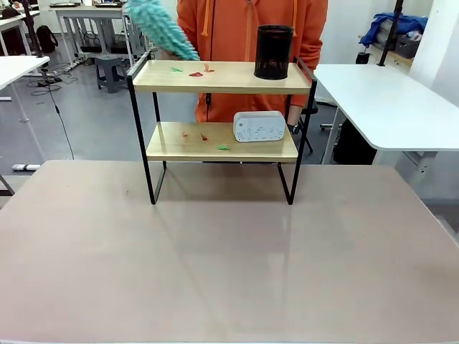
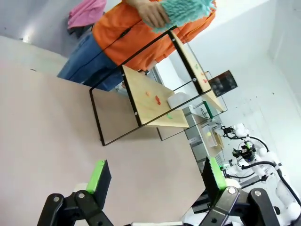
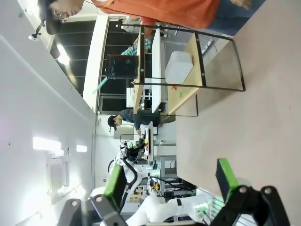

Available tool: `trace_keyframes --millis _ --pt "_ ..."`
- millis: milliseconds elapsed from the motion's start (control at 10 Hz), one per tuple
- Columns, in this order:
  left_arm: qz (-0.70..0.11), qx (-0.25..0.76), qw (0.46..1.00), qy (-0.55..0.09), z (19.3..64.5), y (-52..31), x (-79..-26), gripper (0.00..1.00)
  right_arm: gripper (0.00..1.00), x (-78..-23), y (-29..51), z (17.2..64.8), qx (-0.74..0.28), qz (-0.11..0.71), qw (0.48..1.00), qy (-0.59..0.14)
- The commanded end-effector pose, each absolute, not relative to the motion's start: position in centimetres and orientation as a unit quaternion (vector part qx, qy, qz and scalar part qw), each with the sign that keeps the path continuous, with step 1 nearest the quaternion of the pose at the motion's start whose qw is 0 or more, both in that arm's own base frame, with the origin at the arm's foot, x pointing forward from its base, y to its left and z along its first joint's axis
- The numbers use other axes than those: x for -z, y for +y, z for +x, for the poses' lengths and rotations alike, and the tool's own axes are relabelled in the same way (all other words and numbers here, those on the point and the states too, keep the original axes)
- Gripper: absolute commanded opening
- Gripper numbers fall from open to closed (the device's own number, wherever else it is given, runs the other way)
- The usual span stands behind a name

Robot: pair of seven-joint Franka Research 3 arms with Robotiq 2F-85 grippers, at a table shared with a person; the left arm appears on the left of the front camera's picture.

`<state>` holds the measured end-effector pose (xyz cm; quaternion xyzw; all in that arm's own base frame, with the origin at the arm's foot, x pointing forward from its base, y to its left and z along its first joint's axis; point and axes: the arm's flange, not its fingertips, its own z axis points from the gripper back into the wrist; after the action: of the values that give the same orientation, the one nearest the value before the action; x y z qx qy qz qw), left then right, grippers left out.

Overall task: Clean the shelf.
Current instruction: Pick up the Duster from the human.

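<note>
The shelf point(image 1: 229, 77) stands on the far half of the table, with small red and green scraps point(image 1: 195, 72) on both wooden boards. A black mesh cup point(image 1: 275, 51) sits on the top board's right end, and a white box point(image 1: 259, 126) on the lower board. Behind it a person in orange holds a teal duster point(image 1: 161, 29) over the top board's left end. My left gripper point(image 2: 156, 176) is open and empty, well short of the shelf point(image 2: 146, 101), with the duster point(image 2: 186, 10) beyond. My right gripper point(image 3: 170, 179) is open too, far from the shelf point(image 3: 192, 56).
The brown table point(image 1: 229, 258) stretches bare between me and the shelf. A white table point(image 1: 387, 100) stands at the right and another point(image 1: 18, 68) at the left, both beyond the table's far edge.
</note>
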<state>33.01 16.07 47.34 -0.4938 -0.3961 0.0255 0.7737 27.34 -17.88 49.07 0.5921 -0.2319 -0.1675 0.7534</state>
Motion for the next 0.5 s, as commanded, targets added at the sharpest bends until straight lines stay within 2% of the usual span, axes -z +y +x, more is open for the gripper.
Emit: trace_keyframes --millis 0,400 --pt "-0.490 -0.017 0.772 -0.405 32.83 16.30 -47.25 1.00 1.00 -49.22 -18.12 27.43 0.156 0.590 0.754 -0.243" --pt "-0.490 -0.017 0.772 -0.405 32.83 16.30 -47.25 1.00 1.00 -49.22 -18.12 27.43 0.156 0.590 0.754 -0.243"
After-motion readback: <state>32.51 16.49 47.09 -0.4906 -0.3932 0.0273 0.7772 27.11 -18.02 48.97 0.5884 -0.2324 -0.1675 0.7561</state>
